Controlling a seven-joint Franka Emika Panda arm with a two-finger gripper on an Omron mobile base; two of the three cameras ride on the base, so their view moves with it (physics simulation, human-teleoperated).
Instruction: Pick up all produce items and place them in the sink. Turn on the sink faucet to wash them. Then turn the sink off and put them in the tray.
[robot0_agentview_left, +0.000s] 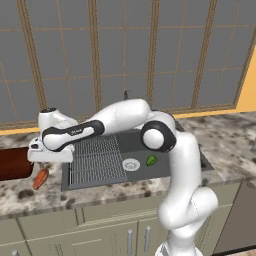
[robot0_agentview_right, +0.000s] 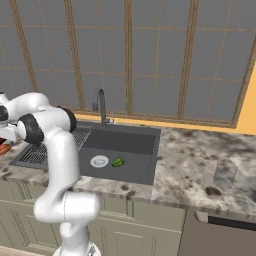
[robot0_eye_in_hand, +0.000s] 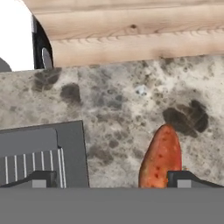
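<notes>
hand view: sweet potato base cut off behind hand (robot0_eye_in_hand: 113, 179) fingertip.

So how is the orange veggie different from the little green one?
The orange piece is long and pointed; the green piece is short and rounded. The orange one lies on the speckled counter beside the sink, with the open gripper over it; the green one sits inside the basin near the white drain. Both are small and lying loose.
</notes>
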